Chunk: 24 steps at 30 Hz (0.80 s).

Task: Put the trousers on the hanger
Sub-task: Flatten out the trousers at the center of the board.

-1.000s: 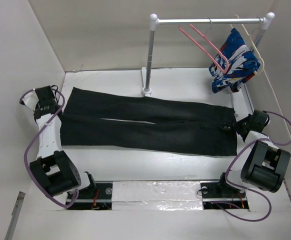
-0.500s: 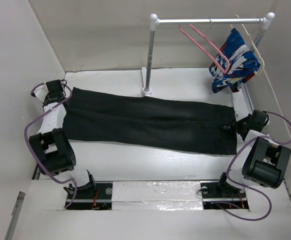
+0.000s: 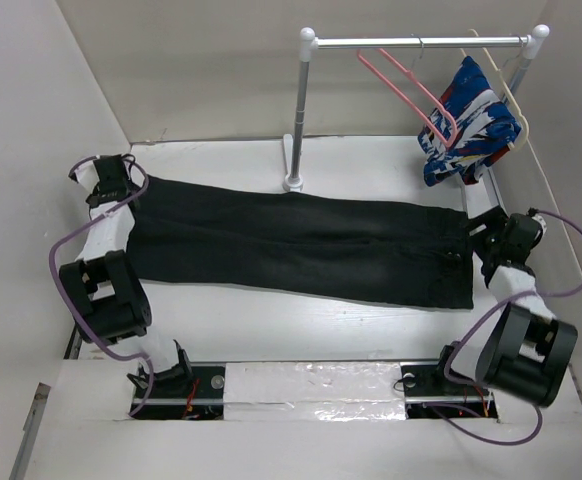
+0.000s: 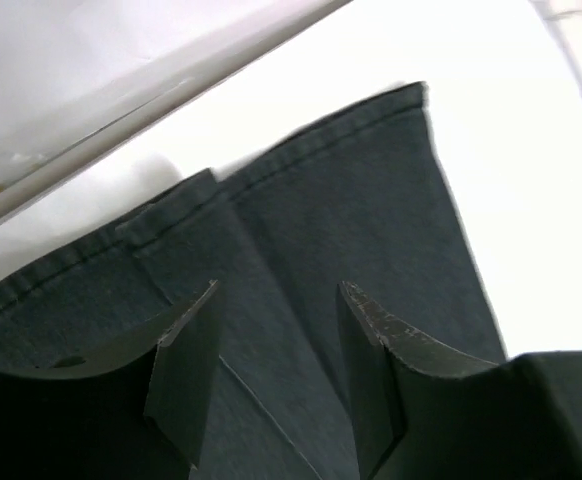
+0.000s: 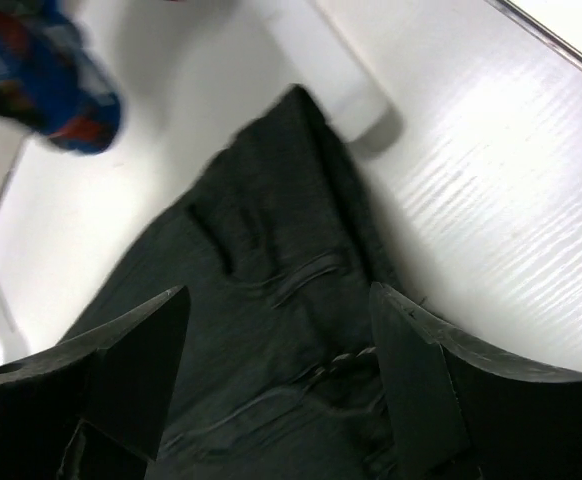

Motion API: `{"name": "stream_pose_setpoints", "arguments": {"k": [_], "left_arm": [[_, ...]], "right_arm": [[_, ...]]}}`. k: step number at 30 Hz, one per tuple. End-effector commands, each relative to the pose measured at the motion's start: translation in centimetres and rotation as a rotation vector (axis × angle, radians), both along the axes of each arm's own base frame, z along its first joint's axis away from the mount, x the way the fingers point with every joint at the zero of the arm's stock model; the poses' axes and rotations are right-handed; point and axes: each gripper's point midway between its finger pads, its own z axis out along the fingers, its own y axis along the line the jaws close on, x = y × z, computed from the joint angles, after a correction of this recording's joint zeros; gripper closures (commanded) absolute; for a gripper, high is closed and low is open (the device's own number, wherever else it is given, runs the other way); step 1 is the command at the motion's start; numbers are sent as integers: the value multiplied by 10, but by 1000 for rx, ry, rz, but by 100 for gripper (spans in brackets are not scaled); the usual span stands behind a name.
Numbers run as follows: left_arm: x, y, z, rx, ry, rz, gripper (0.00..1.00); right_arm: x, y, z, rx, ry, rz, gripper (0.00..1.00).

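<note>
The black trousers [image 3: 301, 245] lie flat across the table, legs side by side, their inner edges slightly overlapping, hems at the left and waistband at the right. My left gripper [image 3: 123, 190] hovers over the hems [image 4: 301, 170], open, with only cloth beneath it [image 4: 279, 292]. At the waistband end my right gripper [image 3: 489, 242] also stands open just above the fabric [image 5: 278, 292], nothing pinched between its fingers. The pink hanger [image 3: 411, 90] hangs from the rail at the back right, away from both grippers.
A metal rail [image 3: 421, 42] on a post [image 3: 297, 110] stands behind the trousers, its base [image 3: 293, 183] touching the cloth's far edge. A blue, white and red garment [image 3: 469, 120] hangs on a cream hanger [image 3: 511, 95] at the right. White walls close in on both sides.
The gap between the trousers' two legs closed, and they still lie side by side. My left arm swung toward the far left corner. Both grippers opened and let go of the cloth.
</note>
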Motion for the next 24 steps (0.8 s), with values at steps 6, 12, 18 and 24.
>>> {"name": "stream_pose_setpoints", "arguments": {"k": [6, 12, 18, 24], "left_arm": [[-50, -35, 60, -34, -200, -55, 61], [-124, -46, 16, -157, -156, -11, 100], [-165, -42, -46, -250, -24, 101, 97], [-179, -17, -73, -263, 66, 229, 77]], "right_arm": [[-33, 49, 53, -186, -194, 193, 26], [-57, 107, 60, -250, -299, 461, 100], [-66, 124, 50, -298, -269, 588, 100], [-67, 132, 47, -277, -271, 639, 96]]}}
